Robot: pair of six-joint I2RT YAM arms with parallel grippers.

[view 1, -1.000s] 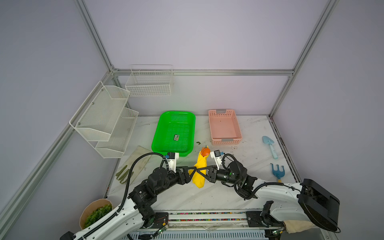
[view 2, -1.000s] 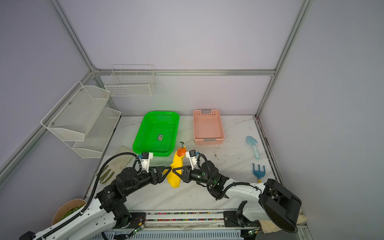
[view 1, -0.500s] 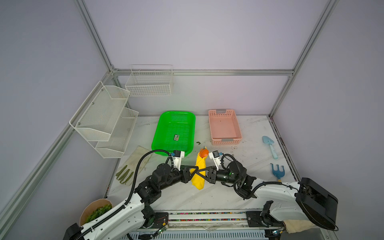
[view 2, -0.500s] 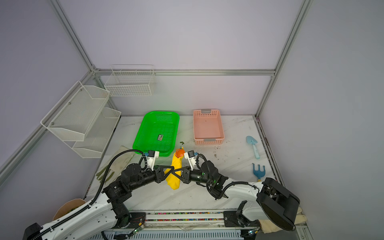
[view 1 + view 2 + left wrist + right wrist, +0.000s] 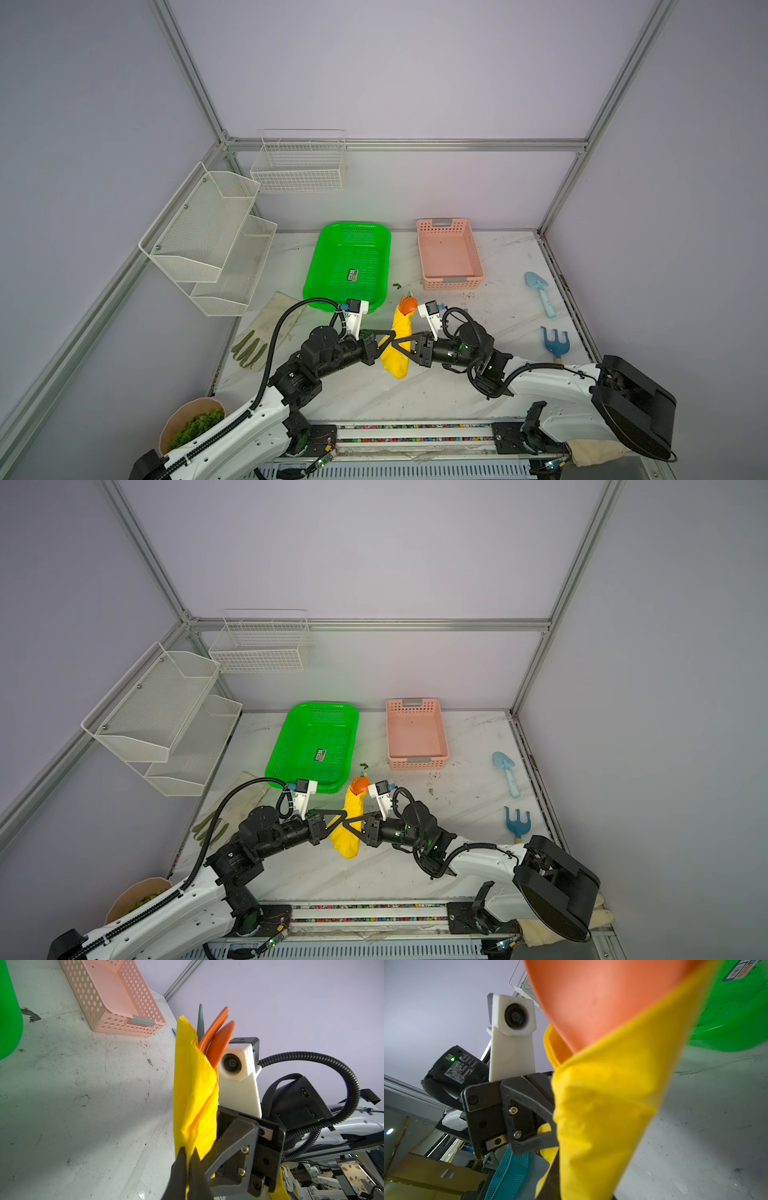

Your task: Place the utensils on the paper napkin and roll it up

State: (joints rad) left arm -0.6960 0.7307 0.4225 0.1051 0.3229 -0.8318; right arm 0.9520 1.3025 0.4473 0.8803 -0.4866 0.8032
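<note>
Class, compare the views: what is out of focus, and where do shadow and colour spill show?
Right wrist view: the orange spoon and paper napkin, very close, are blurred. Left wrist view: napkin crisp, a grey shadow band across the table. Both top views: the green basket throws a green glow on the back wall.

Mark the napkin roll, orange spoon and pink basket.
napkin roll point(image 5: 395, 365): in a top view, lower yellow body.
orange spoon point(image 5: 409, 305): in a top view, bowl.
pink basket point(image 5: 452, 284): in a top view, near wall.
</note>
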